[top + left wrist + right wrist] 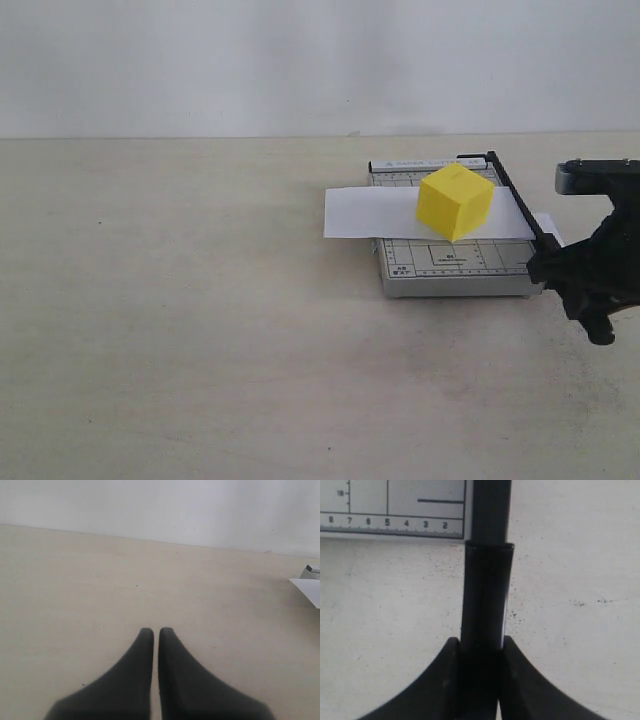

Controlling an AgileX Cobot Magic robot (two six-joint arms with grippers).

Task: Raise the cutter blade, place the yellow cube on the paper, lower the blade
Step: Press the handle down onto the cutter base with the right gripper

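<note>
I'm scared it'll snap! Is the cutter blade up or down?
Down. The cutter blade lies flat along the edge of the grey board, over the paper, with the right gripper shut on its handle.

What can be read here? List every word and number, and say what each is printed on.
"8 7 6 5 4 3 2": ruler scale along the edge of the grey board, right wrist view; slightly blurred.
"18": beside that scale on the same board; blurred, uncertain.
Small print on the board's far strip and near grid, exterior view: too small to read.
Yellow cube and paper: no text.
</note>
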